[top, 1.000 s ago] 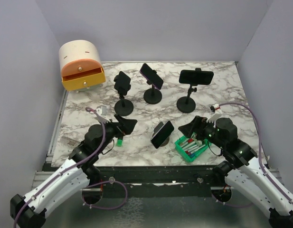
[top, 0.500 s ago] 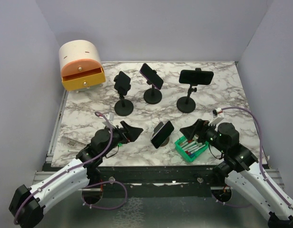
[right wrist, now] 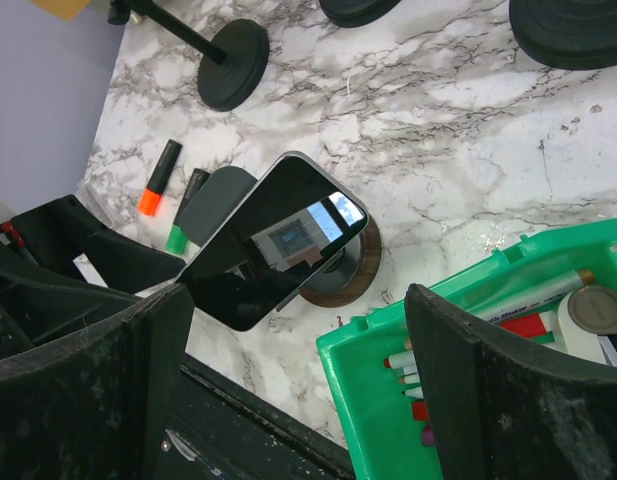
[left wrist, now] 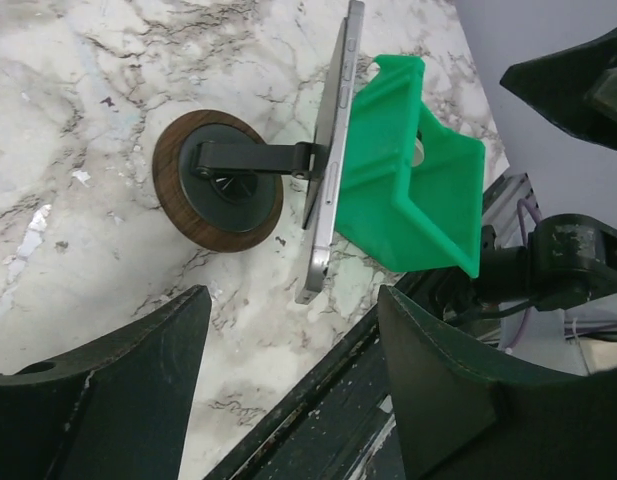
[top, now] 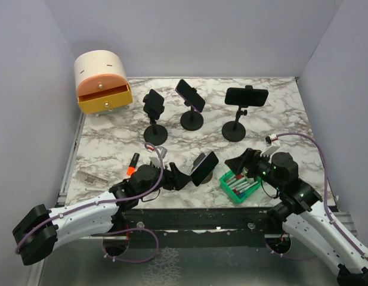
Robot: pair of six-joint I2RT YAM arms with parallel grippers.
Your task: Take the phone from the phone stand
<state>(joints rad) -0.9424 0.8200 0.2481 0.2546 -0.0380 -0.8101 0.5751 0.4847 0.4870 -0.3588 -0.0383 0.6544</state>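
1. Left arm (top: pixel 82 211): stretched low along the near edge of the bench (top: pixel 112 137), forearm running from the lower left toward the middle, wrist turned to the right.
2. Left pincer (top: pixel 179 177): jaws set wide, nothing between them. It sits just beside the phone stand (left wrist: pixel 218 195), on its left, aimed at the lower edge of the phone (left wrist: pixel 328 170).
3. From the left wrist, the phone shows edge-on. It is clipped to a short black arm rising off the stand's round wooden base. Its lower end hangs just beyond the gap between the two dark fingers (left wrist: pixel 98 390); no contact visible.
4. Right arm (top: pixel 315 220): comes up from the lower right with the elbow bent, wrist tipped down and to the left.
5. Right pincer (top: pixel 240 162): spread wide, empty. It hovers over the left end of the green tray (top: pixel 238 186) and faces the phone's screen.
6. From the right wrist, the phone is tilted back on its stand with a dark, glossy screen. It is in the stand, near the front middle of the bench.
7. Green tray: holds markers (right wrist: pixel 533 310); just beside the stand on its right. Cannot tell whether they touch.
8. An orange marker (top: pixel 133 164) lies on the bench, left of the left pincer.
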